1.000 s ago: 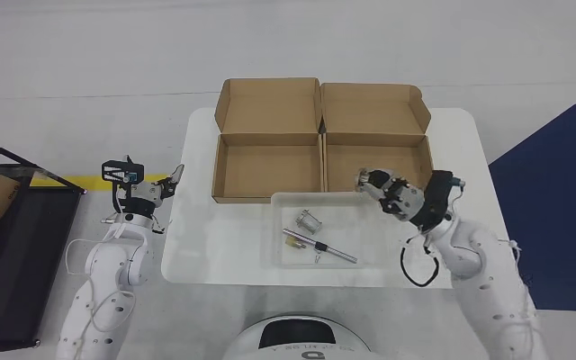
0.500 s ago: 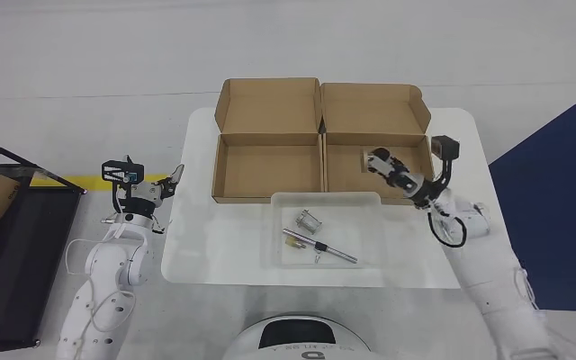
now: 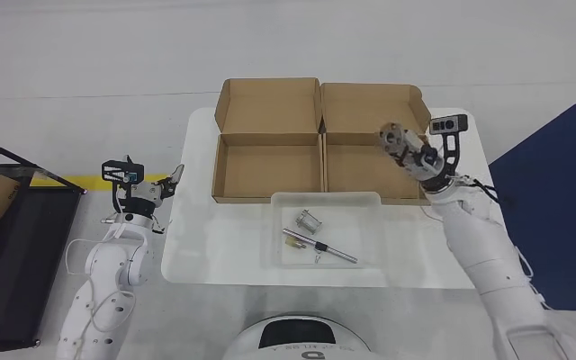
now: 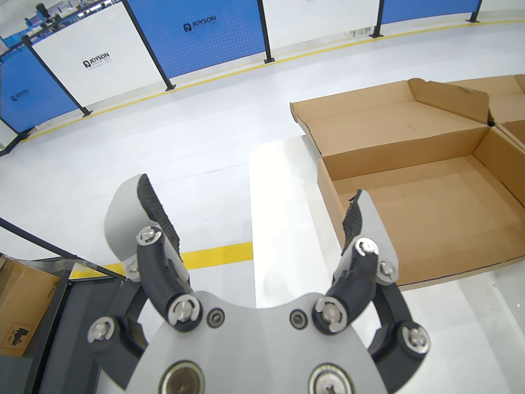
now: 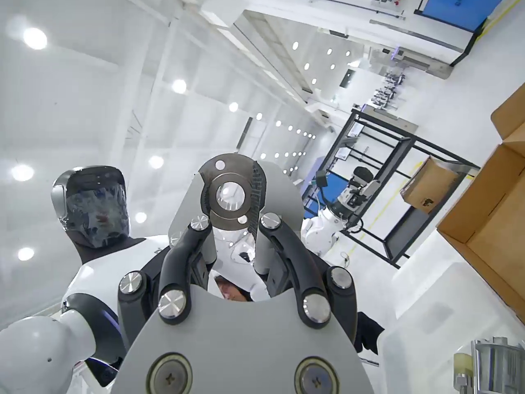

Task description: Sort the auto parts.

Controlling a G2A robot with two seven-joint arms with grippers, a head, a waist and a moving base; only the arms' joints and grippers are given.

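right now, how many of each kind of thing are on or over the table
cardboard boxes: 2
clear tray: 1
metal parts: at least 4 (short cylinder, long rod and small brass-coloured fitting in the tray, flanged ring held between the fingers of the right gripper)
total: at least 7

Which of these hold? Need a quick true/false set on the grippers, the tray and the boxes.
1. The right gripper is shut on a metal flange part. True.
2. The left gripper holds a part. False: it is open and holds nothing.
3. A long metal shaft lies in the clear tray. True.
4. The right gripper hangs over the tray. False: it is over the right cardboard box.
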